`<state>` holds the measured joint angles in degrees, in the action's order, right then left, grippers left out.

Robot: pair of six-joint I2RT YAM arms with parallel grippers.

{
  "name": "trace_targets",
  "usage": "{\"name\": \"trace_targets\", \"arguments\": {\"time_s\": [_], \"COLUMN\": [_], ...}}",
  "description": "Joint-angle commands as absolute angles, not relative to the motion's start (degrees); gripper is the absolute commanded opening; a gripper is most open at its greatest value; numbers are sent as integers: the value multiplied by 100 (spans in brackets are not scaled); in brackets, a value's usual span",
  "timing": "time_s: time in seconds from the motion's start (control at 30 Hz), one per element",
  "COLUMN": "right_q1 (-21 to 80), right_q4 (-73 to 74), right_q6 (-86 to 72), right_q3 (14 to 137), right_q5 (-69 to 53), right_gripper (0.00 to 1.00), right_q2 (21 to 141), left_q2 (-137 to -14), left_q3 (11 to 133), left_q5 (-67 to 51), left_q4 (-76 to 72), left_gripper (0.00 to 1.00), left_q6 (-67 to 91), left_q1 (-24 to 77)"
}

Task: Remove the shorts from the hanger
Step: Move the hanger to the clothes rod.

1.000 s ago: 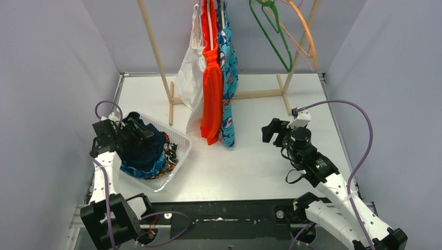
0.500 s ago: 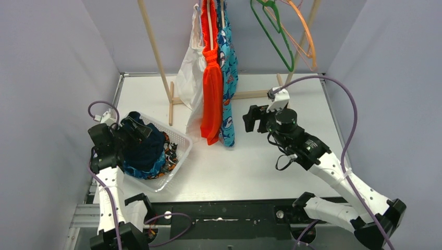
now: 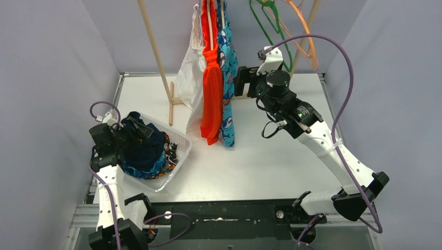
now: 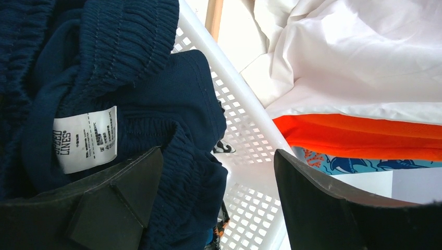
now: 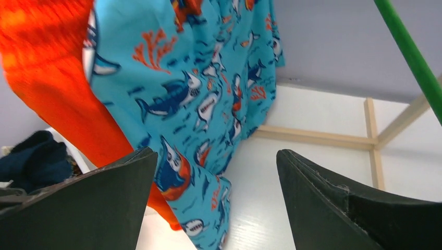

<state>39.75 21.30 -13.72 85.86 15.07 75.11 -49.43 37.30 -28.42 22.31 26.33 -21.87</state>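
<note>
Nearby, at the bench's (image 3: 260, 161) left front, the left end effector (image 4: 219, 177) hangs over a white basket (image 3: 180, 139) with its jaws spread wide and nothing between them. One finger sits just above the navy shorts (image 4: 130, 67) heaped on top of the pile; whether it touches them I cannot tell. Blue patterned shorts (image 3: 136, 171) show under the navy ones at the near side, and camouflage shorts (image 3: 169, 153) peek out at the basket's right. Farther back, the right end effector (image 5: 216, 161) is raised well off the bench. Its jaws are likewise wide apart and empty, facing the teal shark shorts (image 5: 198, 88) from just beside them. Those shorts hang from the wooden rack (image 3: 154, 47), pressed against the orange shorts (image 3: 211, 99) on their left, with a white garment (image 3: 188, 78) left of those. At the rack's right end hang a green hanger (image 5: 410, 52) and an orange hanger (image 3: 307, 32).
</note>
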Motion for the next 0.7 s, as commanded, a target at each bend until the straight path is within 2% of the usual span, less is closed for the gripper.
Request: {"name": "trace_targets", "arguments": {"time_s": [0.0, 0.37, 0.67], "right_q1": [3951, 3714, 3653], "right_q4": [1884, 1612, 2098], "right_q6": [-1437, -1613, -1610], "right_q3": [9230, 10298, 11499], "right_q5": [1005, 639, 306], "right_gripper": [88, 85, 84], "right_q2": [7674, 8404, 9301], "left_q2": [-4922, -5005, -5075], "left_q3": [3788, 3788, 3788], "left_q5": [-3033, -3056, -3042], "left_q4": [1836, 1818, 1827], "left_gripper": [79, 79, 79], "left_q6": [2592, 2610, 2619], "left_q1": [-2168, -2152, -2128]}}
